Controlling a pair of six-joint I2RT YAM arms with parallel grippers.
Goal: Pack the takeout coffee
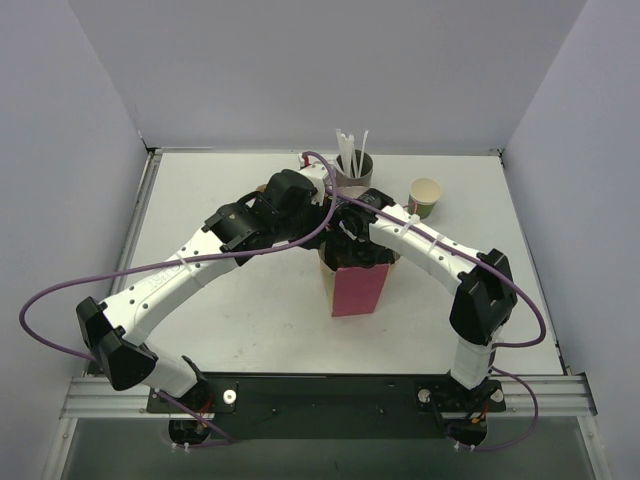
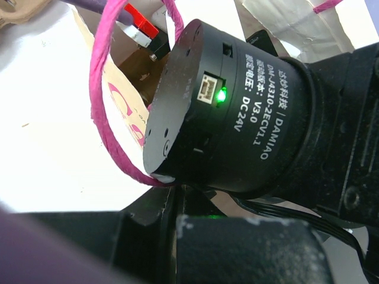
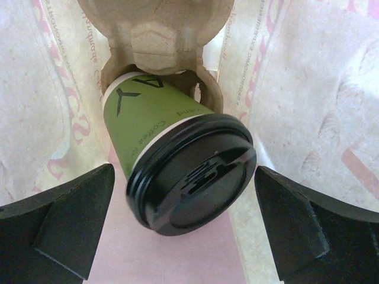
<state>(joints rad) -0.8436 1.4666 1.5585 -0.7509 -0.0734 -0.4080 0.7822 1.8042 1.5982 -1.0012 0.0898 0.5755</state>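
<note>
The takeout coffee cup [image 3: 148,118], green paper with dark lettering on its side, sits in a moulded cardboard carrier [image 3: 160,29] down inside the pink paper bag [image 1: 357,290]. Its black round lid [image 3: 192,180] is pressed on and faces the right wrist camera. The cup leans, with its lidded top tilted toward the camera, and the bag's pale printed walls rise on both sides of it. The right end effector [image 3: 185,195] is lowered into the bag's mouth with its two fingers [image 3: 59,219] spread wide, one on each side of the lid and neither touching it. From above, both arms meet over the bag, which stands upright near the middle of the white surface [image 1: 250,320]. The left end effector [image 2: 177,204] has its fingers together. Its wrist view is mostly filled by a black motor housing [image 2: 237,106] of the other arm, showing a green light. The bag's pink twisted handle [image 2: 95,71] loops round the housing and runs down to the finger area, but whether the fingers pinch it cannot be told. Behind the bag stand a grey cylinder of white straws [image 1: 353,170] and, to its right, a second green cup [image 1: 424,197] with a cream inside, well apart from the bag.
</note>
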